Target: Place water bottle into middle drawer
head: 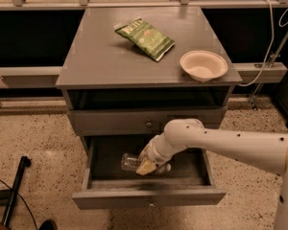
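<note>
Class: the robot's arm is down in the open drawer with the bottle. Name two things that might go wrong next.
1. The water bottle lies on its side in the middle drawer at the gripper. Being round, it may roll or be dragged along when the arm pulls out.
2. The arm sits close under the upper drawer, so rising steeply could knock its front.

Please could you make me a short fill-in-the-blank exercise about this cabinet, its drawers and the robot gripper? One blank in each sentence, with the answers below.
1. The middle drawer is pulled ____.
2. The water bottle lies on its ____ inside it.
3. The gripper is down inside the same ____, at the bottle.
4. On the cabinet top, the snack bag near the bowl is ____ in colour.

Missing words: open; side; drawer; green.
</note>
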Available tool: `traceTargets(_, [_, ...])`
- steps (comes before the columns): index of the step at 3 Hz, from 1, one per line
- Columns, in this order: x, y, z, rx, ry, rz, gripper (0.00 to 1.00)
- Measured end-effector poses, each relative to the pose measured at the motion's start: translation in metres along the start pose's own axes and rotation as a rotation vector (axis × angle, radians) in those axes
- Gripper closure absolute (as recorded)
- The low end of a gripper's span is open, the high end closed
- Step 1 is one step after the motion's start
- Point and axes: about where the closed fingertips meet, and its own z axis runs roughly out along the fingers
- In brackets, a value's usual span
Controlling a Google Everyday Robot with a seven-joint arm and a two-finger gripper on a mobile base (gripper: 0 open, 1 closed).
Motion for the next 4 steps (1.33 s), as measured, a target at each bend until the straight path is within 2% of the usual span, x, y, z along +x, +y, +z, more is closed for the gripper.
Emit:
traceTargets(1, [0.020, -0.018, 0.008, 0.028, -0.002, -0.003, 1.00])
traceTargets(2, [0.048, -0.026, 0.020, 0.042, 0.018, 0.022, 0.82])
traceTargets(4, [0.096, -0.036, 0.050, 0.056, 0.106, 0.078, 0.36])
